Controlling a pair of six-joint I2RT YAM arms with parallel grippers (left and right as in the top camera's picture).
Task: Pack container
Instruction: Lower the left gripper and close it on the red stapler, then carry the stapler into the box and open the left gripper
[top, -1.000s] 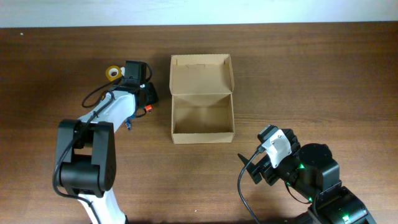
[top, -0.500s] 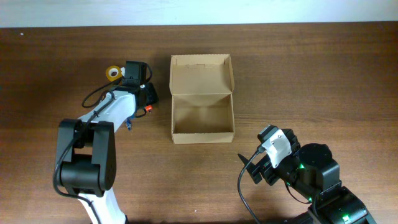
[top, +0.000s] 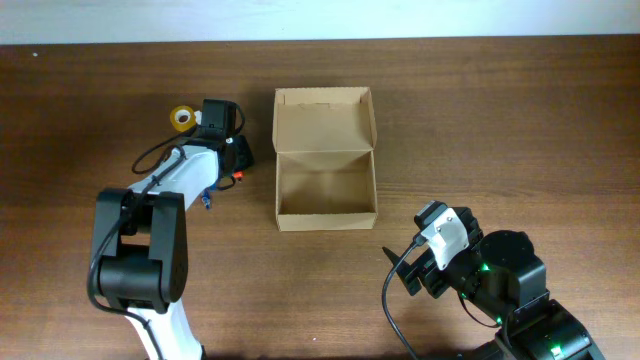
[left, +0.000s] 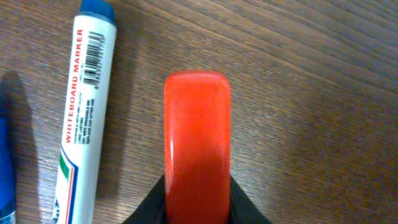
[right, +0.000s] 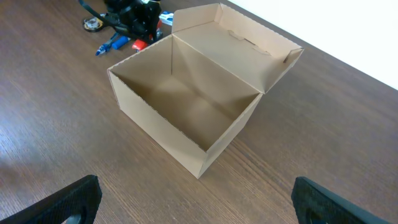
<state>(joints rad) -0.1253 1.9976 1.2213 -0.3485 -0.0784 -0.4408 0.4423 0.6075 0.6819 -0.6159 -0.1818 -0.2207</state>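
1. Left gripper (top: 239, 166) fingers (left: 151, 206) clamp the red item (left: 196, 155) by its sides; whiteboard marker (left: 81, 112) at its 9 o'clock.
2. Right gripper (right: 198, 200) fingers stand wide apart.
3. Container (top: 326, 222), lid open, sits at left gripper's 3 o'clock and right gripper's 11 o'clock.

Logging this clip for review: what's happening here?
The left gripper has its fingers pressed on both sides of a red object lying on the table beside a whiteboard marker, left of the container. The container stands open and empty. The right gripper hangs open, holding nothing.
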